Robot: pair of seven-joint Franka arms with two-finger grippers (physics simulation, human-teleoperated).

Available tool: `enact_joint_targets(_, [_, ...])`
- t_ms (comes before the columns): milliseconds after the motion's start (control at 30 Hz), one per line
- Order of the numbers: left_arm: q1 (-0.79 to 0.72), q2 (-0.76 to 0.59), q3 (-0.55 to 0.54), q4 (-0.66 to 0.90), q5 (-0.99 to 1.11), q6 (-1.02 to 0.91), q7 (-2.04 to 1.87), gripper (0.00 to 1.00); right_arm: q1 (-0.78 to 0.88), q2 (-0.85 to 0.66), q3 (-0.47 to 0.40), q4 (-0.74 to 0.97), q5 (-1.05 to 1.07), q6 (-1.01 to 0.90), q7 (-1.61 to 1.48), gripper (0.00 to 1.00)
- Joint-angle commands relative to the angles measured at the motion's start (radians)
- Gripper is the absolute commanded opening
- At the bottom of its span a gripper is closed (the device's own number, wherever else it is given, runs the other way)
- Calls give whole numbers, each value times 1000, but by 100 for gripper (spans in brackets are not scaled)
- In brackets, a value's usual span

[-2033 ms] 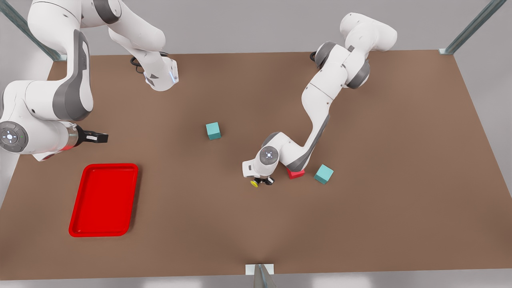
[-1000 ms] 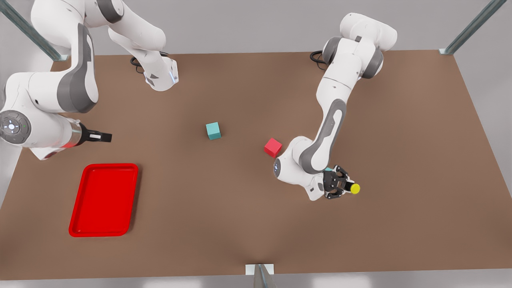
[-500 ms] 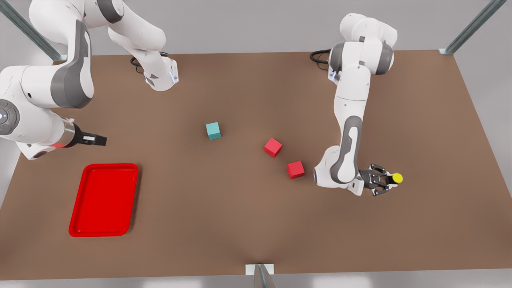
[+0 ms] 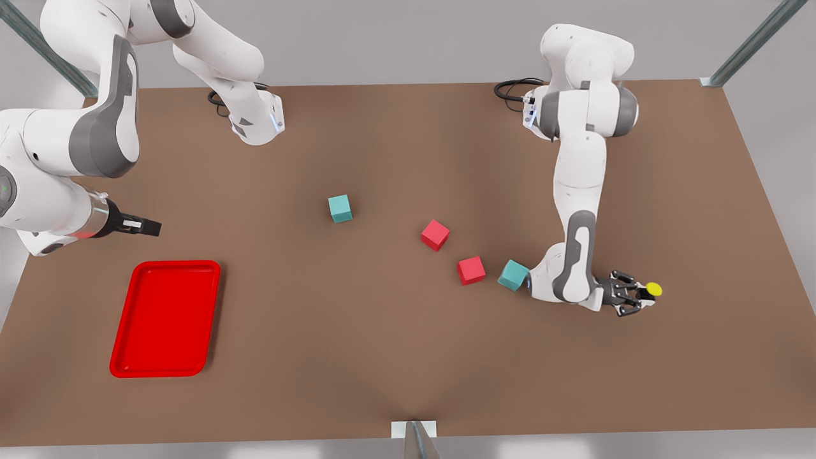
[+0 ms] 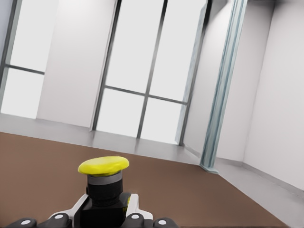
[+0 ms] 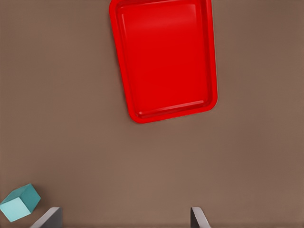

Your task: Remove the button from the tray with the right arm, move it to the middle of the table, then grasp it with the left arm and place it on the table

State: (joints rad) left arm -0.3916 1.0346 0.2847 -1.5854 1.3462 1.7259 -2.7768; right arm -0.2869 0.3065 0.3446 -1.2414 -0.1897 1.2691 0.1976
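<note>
The left claw (image 4: pixel 637 294) grips the button (image 4: pixel 651 290) above the counter (image 4: pixel 382 331) at the front view's right, beyond a teal cube (image 4: pixel 513 275). The right claw (image 4: pixel 141 225) waits open behind the tray (image 4: pixel 166 317).

Table (image 4: pixel 395 357) — tray (image 4: pixel 166 317), cubes (image 4: pixel 340 208)

The tabletop (image 4: pixel 395 357) is plain matte brown. The tray (image 4: pixel 166 319) is bright red. The button (image 5: pixel 103 183) has a yellow cap on a black body. Two cubes are red (image 4: pixel 435 234) (image 4: pixel 471 270), two teal (image 4: pixel 340 208) (image 4: pixel 513 275). The arms are white with grey joints.
</note>
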Motion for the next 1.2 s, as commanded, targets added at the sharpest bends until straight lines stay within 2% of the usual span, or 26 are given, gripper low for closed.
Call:
enact_joint_targets(0, [0, 10, 1, 1, 14, 17, -257, 48, 0, -1, 1, 0, 0, -1, 5, 100])
enact_joint_targets(100, [0, 19, 1, 2, 19, 17, -259, 48, 2, -1, 1, -1, 0, -1, 3, 100])
enact_joint_targets(200, [0, 28, 1, 2, 19, 17, -259, 54, 3, -1, 1, 0, -2, -1, 3, 100])
enact_joint_targets(233, [0, 32, 1, 2, 19, 17, -259, 86, 3, -1, 1, 0, -2, -1, 3, 100])
enact_joint_targets(267, [0, 35, 1, 2, 18, 17, -260, 100, 2, -1, 1, 0, -2, -1, 3, 100])
enact_joint_targets(1167, [-53, 12, 22, 36, 34, -14, -233, 100, 0, -1, -1, -7, -5, -2, 3, 100])
